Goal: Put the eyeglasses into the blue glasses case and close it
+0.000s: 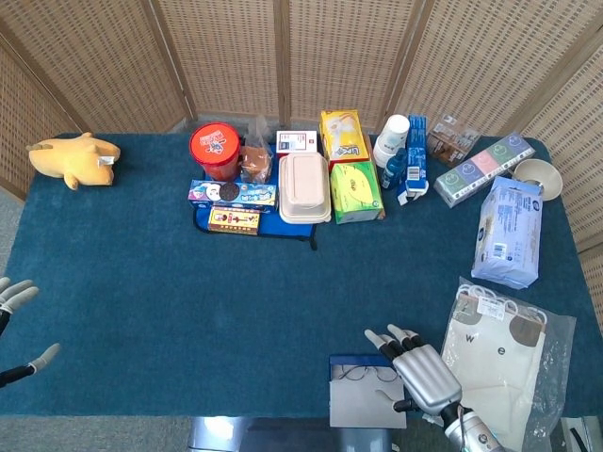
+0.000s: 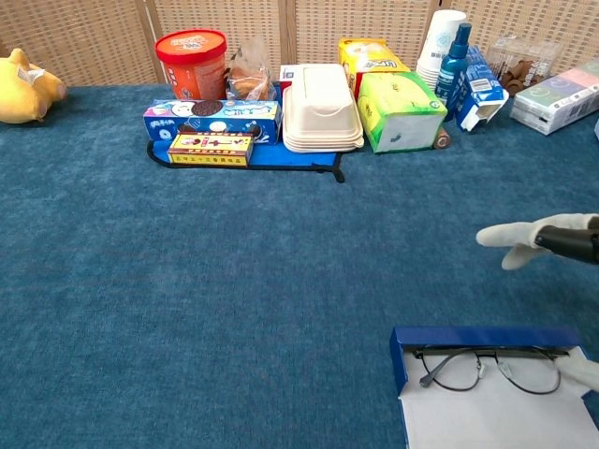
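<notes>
On my bench I count one blue glasses case (image 2: 487, 339), one pair of eyeglasses (image 2: 487, 369), one yellow plush toy (image 1: 73, 158), one red tub (image 1: 215, 151).

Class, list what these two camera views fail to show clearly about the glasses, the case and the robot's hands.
- Blue glasses case: chest view's bottom edge cuts off its near part; in head view the right hand partly hides it.
- Eyeglasses: tiny in head view, so whether the arms are folded is unclear.
- Right hand: chest view shows only its fingers.
- Left hand: cut by head view's left edge; absent from chest view.
</notes>
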